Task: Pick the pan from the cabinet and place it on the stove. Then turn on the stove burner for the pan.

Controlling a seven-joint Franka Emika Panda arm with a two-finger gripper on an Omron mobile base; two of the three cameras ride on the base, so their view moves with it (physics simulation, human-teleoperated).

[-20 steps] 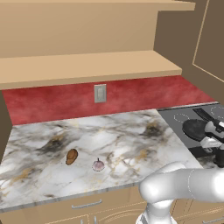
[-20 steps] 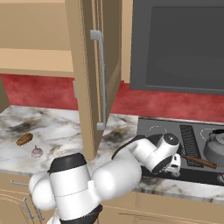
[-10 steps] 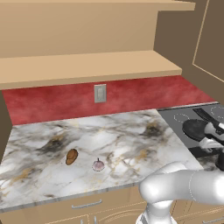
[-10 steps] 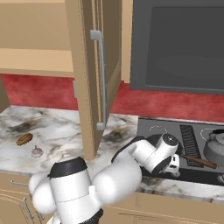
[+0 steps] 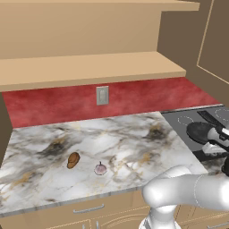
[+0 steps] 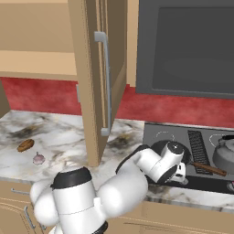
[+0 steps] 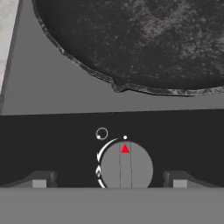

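The gripper (image 7: 109,183) is spread wide, its fingertips (image 7: 39,181) flanking the stove knob (image 7: 125,168); the pan (image 7: 144,39) lies just beyond.

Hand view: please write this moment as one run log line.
pan: on stove | claw: open, straddling knob | knob: red mark at dot

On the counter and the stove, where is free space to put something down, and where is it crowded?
The marble counter is bare between the garlic and the stove, and also behind the potato toward the red wall. The stove is crowded: the pan, the kettle and the tool at the front knobs.
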